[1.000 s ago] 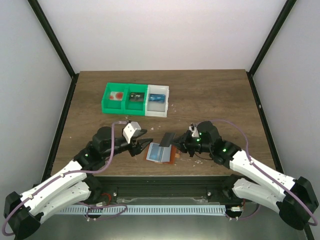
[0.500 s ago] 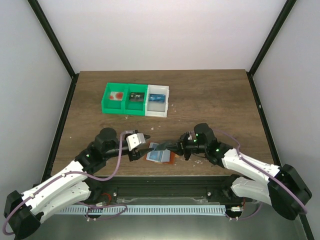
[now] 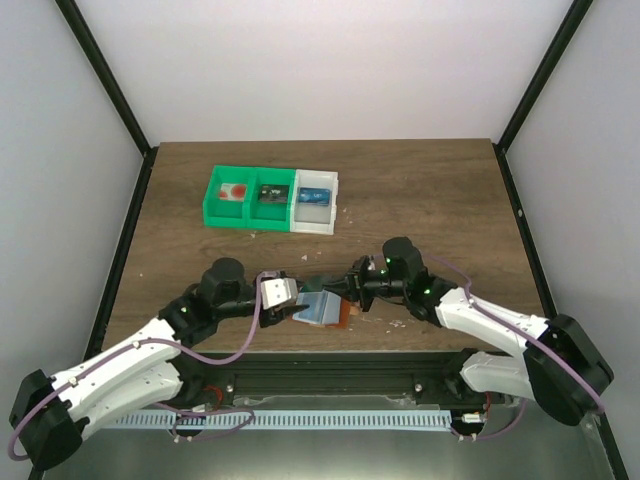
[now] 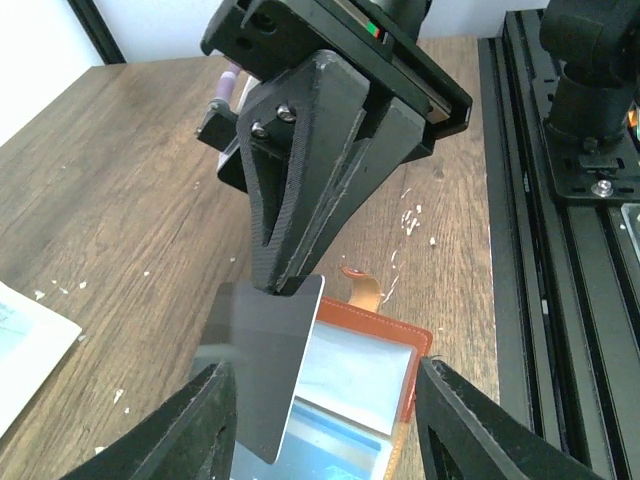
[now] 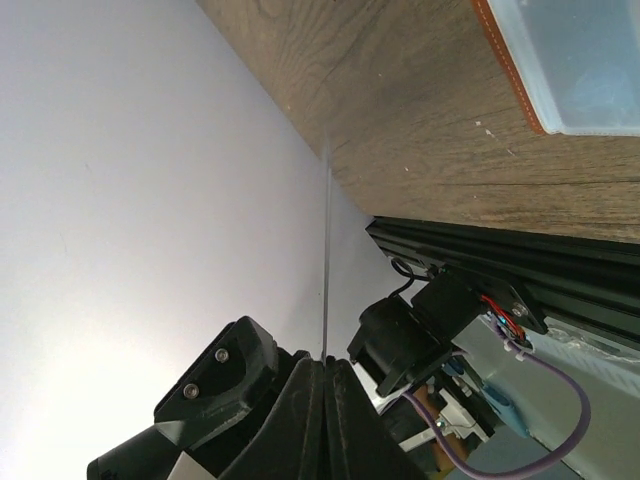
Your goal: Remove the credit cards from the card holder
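Pinching a credit card by its top edge, the right gripper had its jaws shut flat on the plastic, a grip that suited so thin a thing, since only the narrow rim offered purchase. The right wrist view showed the same card edge-on, as a fine line rising from the closed fingertips. Dark grey in the left wrist view, the card hung tilted over the left part of the card holder, and I could not tell whether its lower edge was clear of the pocket. The holder lay open on the table near the front edge, between the two arms, with its pale lining up and orange-brown rim showing, which left its pockets reachable from above. The left gripper hung well above the table just beside the holder, jaws spread wide and gripping nothing, with one finger to each side of card and holder in its own camera. I judged it was placed there to receive the card. Far back stood the green bin and the white bin, the latter with a blue item in it, probably where this card was bound.
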Controlling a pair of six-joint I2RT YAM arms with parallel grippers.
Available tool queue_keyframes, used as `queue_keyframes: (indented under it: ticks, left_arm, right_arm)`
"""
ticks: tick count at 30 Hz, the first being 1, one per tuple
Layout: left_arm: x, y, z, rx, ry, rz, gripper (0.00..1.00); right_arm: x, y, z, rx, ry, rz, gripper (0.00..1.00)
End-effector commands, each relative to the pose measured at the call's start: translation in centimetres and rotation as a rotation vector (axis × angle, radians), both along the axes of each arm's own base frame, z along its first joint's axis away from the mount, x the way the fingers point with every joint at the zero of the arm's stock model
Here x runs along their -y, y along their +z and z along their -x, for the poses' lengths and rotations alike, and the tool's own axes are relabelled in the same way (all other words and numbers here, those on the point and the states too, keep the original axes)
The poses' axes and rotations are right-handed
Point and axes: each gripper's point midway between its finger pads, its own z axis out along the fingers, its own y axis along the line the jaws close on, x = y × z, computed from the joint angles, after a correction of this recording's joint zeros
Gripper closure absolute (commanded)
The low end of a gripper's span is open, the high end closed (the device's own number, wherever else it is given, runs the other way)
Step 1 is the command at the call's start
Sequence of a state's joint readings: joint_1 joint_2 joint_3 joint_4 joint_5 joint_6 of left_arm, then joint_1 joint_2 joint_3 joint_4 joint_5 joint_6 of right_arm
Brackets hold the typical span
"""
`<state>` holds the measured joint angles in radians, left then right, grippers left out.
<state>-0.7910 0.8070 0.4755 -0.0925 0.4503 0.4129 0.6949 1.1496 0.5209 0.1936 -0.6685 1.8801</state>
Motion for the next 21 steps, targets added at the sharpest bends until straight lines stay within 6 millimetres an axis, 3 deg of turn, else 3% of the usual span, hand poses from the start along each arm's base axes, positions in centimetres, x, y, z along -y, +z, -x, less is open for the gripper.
queue_keyframes:
  ticks: [1, 6, 15, 21]
  left_arm:
    - [0.2, -0.6, 0.3, 0.029, -0.03, -0.017, 0.51]
    - [-0.1, -1.1, -0.1, 0.05, -0.007, -0.048, 0.65]
    - [0.1, -2.8, -0.2, 0.069, 0.004, -0.125, 0.63]
    - [-0.1, -1.9, -1.3, 0.109, 0.066, -0.111, 0.8]
  right_arm:
    - [-0.9, 1.8, -0.5, 0.026, 0.037, -0.053, 1.0]
    - [-0.8, 1.5, -0.3, 0.019, 0.039, -0.05, 0.99]
    - [-0.9, 1.7, -0.3, 0.023, 0.046, -0.059, 1.0]
    - [-1.1, 1.7, 0.1, 0.031, 0.072, -0.072, 1.0]
